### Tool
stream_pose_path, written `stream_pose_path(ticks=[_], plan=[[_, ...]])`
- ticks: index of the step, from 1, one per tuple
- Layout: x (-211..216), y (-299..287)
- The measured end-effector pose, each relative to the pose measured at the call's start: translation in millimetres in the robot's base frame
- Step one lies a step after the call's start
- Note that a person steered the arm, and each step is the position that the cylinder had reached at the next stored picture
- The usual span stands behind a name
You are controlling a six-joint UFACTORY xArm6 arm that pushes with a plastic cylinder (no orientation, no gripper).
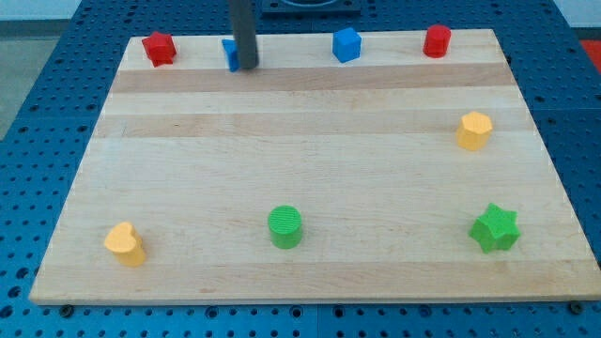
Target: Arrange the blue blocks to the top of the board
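Two blue blocks sit near the view's top edge of the wooden board (310, 150). One blue block (229, 54) is at top left of centre, mostly hidden behind my rod, so its shape is unclear. The other, a blue cube-like block (346, 44), is at top right of centre. My tip (246, 66) rests on the board touching the right side of the hidden blue block.
A red block (159, 48) sits at top left and a red cylinder (437, 40) at top right. A yellow block (474, 130) is at right. A yellow heart-like block (125, 242), a green cylinder (285, 226) and a green star (494, 227) lie along the bottom.
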State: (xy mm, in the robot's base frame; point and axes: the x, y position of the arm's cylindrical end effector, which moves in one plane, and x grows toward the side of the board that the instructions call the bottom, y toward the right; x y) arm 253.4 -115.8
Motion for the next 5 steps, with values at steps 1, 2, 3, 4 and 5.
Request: stream_pose_path(ticks=[1,2,3,4,5], plan=[[25.9,8.7],[41.4,-15.1],[13.4,-38.3],[10.7,-31.7],[10.7,-39.5]])
